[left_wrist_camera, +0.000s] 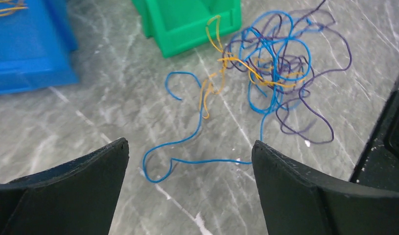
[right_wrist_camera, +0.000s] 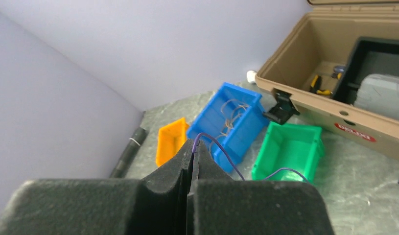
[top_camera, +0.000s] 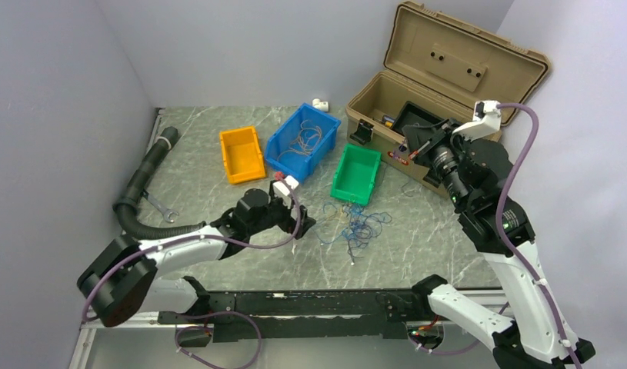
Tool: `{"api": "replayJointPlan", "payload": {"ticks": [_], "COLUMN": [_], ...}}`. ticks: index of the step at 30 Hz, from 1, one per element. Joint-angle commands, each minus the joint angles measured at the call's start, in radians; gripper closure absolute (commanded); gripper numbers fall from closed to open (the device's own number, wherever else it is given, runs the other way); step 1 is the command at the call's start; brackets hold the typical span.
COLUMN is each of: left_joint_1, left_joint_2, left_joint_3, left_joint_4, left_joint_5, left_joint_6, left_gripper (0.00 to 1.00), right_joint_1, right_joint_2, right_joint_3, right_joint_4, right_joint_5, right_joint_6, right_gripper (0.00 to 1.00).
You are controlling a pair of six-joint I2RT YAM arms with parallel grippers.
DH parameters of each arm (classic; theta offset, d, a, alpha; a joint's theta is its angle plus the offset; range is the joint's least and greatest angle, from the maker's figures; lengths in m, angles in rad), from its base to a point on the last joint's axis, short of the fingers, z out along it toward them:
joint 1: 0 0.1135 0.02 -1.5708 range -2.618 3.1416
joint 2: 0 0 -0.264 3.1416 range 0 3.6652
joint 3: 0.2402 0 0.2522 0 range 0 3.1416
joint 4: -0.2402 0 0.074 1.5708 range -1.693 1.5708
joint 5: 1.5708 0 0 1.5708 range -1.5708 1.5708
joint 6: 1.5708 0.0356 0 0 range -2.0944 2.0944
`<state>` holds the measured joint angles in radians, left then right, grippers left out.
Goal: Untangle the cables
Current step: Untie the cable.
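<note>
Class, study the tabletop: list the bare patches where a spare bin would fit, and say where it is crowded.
Bare marble lies right of the cable tangle, up to the right arm; also behind the orange bin, up to the back wall. Crowded: the blue bin and green bin just behind the tangle, with the left pincer beside it.

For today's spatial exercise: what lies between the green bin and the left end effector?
Blue and yellow-orange cables on grey tabletop, seen in the left wrist view.
</note>
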<state>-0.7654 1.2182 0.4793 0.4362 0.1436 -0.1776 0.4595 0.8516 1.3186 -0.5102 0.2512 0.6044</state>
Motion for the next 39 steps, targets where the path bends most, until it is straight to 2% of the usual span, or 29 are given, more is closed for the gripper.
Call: {"api": "replayJointPlan", "payload": {"ticks": [1,5,8,13,18,31,33,36,37,39], "left_joint_1": [-0.042,-0.080,-0.088,-0.089,-0.108,-0.205,-0.207,-0.206,-0.206,-0.206], "left_joint_2": [0.109,0.215,0.282,0.415,0.506,0.662,0.685,0.692,0.682,0.648], "left_joint_3": [0.146,0.282,0.341,0.501,0.579,0.734,0.746,0.733,0.718,0.674], "left_joint_4": [-0.028,-0.110,-0.093,-0.134,-0.093,-0.068,-0.070,-0.051,-0.041,-0.013], "left_joint_5": [0.070,0.050,0.054,0.146,0.173,0.154,0.144,0.127,0.121,0.093], "left_joint_6": [-0.021,-0.014,-0.008,-0.030,-0.059,-0.009,-0.027,-0.048,-0.053,-0.058], "left_gripper": [0.02,0.01,0.01,0.01,0.00,0.01,0.05,0.21,0.30,0.54], "right_joint_1": [-0.001,-0.001,-0.002,-0.001,-0.002,-0.001,-0.002,-0.001,-0.001,-0.001], "right_joint_2": [0.009,0.012,0.012,0.010,0.007,0.020,0.020,0.018,0.016,0.010], "right_joint_3": [0.082,0.097,0.111,0.123,0.119,0.169,0.185,0.222,0.237,0.269], "right_joint_4": [0.060,0.065,0.065,0.064,0.062,0.055,0.050,0.041,0.036,0.025], "right_joint_5": [-0.049,-0.060,-0.067,-0.067,-0.075,-0.086,-0.081,-0.048,-0.026,0.023], "right_joint_6": [-0.017,-0.007,-0.002,0.007,0.020,0.041,0.041,0.031,0.024,0.005], "right_gripper": [1.00,1.00,1.00,1.00,1.00,1.00,1.00,1.00,1.00,1.00]}}
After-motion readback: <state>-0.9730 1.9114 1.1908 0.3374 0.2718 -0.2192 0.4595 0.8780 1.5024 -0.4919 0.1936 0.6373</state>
